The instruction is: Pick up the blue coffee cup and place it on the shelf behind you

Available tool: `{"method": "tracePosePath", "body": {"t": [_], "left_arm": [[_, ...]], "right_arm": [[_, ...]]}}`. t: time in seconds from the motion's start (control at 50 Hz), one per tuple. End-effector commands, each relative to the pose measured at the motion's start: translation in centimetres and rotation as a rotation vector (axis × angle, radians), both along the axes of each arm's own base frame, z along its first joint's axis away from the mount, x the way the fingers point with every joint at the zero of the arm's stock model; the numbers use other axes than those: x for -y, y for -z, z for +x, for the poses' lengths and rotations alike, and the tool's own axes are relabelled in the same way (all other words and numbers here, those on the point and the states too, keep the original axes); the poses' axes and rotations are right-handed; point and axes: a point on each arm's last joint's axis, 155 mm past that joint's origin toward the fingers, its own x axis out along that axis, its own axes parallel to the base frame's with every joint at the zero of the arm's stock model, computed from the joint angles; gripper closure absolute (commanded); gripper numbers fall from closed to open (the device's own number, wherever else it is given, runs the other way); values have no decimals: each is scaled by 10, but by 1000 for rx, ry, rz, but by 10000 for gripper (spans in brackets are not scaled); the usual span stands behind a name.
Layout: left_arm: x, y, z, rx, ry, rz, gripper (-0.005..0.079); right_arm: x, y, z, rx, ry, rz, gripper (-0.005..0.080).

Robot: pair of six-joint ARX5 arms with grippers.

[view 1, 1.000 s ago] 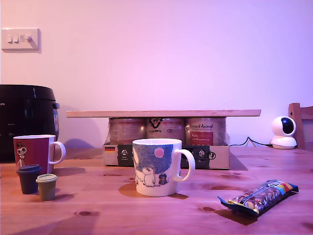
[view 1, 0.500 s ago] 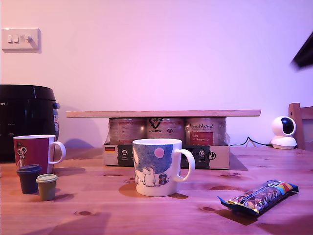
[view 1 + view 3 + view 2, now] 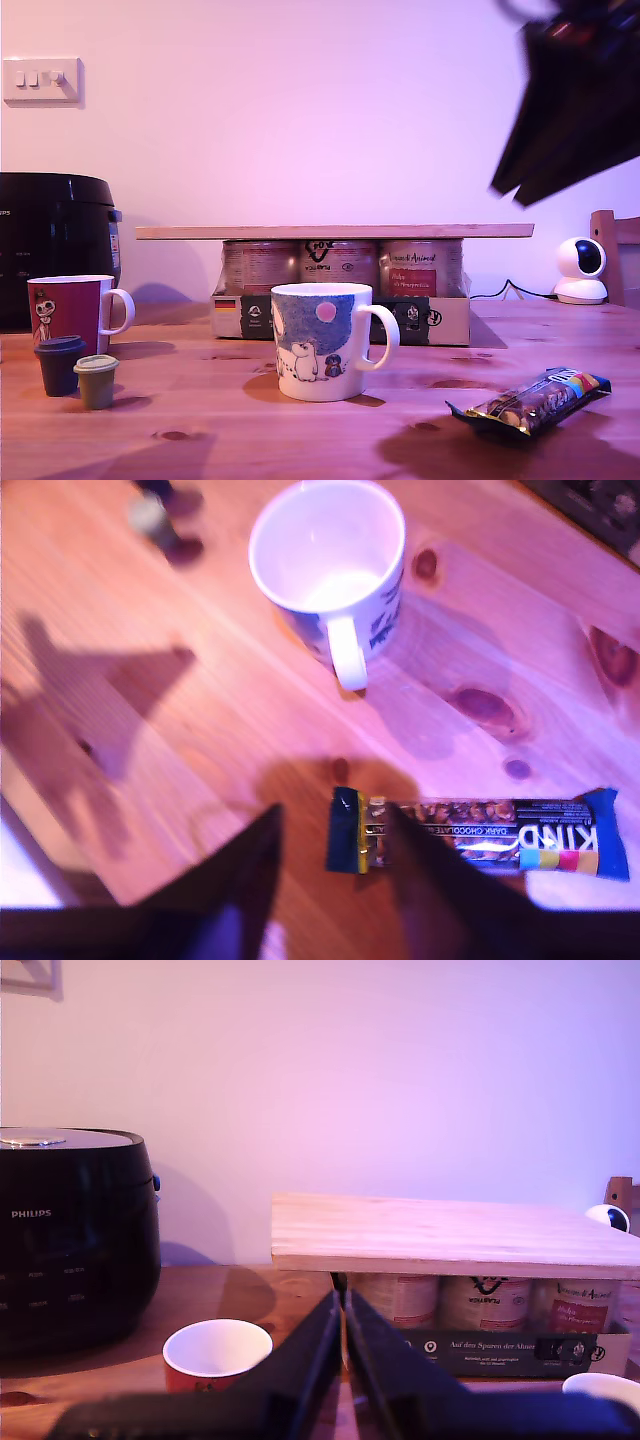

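Hovering high, my second gripper (image 3: 330, 880) has jaws apart over the snack bar (image 3: 480, 832), the white-and-blue cartoon ceramic mug (image 3: 330, 565) ahead and unheld; my first gripper (image 3: 343, 1360) is pinched together, idle.

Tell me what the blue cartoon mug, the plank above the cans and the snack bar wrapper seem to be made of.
The blue coffee cup looks like glazed ceramic: smooth white rim and handle, printed artwork. The shelf looks like bare light wood, with lengthwise grain showing in the first wrist view. The snack bar wrapper is probably glossy plastic film, with printed lettering and bright glare; its exact material is unclear.
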Motion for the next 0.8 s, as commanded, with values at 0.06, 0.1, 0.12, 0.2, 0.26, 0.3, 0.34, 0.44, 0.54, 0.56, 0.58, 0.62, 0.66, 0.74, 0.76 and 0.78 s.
{"method": "tracePosePath", "body": {"t": [0.06, 0.1, 0.12, 0.2, 0.26, 0.3, 0.34, 0.44, 0.54, 0.56, 0.58, 0.62, 0.66, 0.74, 0.76, 0.78], "left_arm": [[0, -7, -2, 22, 1, -6, 763], [0, -7, -2, 22, 1, -6, 763], [0, -7, -2, 22, 1, -6, 763], [0, -7, -2, 22, 1, -6, 763], [0, -7, -2, 21, 1, -6, 763], [0, -7, -2, 21, 1, -6, 763], [0, -7, -2, 21, 0, -6, 763], [0, -7, -2, 21, 1, -6, 763], [0, -7, -2, 21, 0, -6, 763], [0, -7, -2, 21, 1, -6, 763], [0, -7, -2, 21, 0, -6, 763], [0, -7, -2, 21, 0, -6, 763], [0, -7, -2, 21, 0, -6, 763], [0, -7, -2, 20, 0, -6, 763], [0, -7, -2, 20, 0, -6, 763], [0, -7, -2, 20, 0, -6, 763]], "right_arm": [[-10, 9, 4, 13, -57, -42, 270], [-15, 12, 5, 13, -66, -42, 270], [-17, 13, 6, 16, -70, -40, 270], [-25, 17, 10, 18, -84, -39, 270], [-30, 21, 14, 23, -91, -37, 270], [-32, 23, 17, 27, -95, -37, 270], [-35, 25, 20, 33, -99, -36, 270], [-41, 29, 30, 63, -119, -36, 270], [-48, 32, 40, 99, -135, -30, 270], [-49, 33, 42, 104, -137, -29, 270], [-50, 34, 43, 107, -138, -28, 270], [-52, 36, 46, 116, -144, -29, 270], [-53, 37, 48, 124, -152, -31, 270], [-56, 41, 52, 125, -153, -29, 270], [-56, 43, 52, 125, -153, -30, 270], [-56, 44, 53, 124, -153, -31, 271]]}}
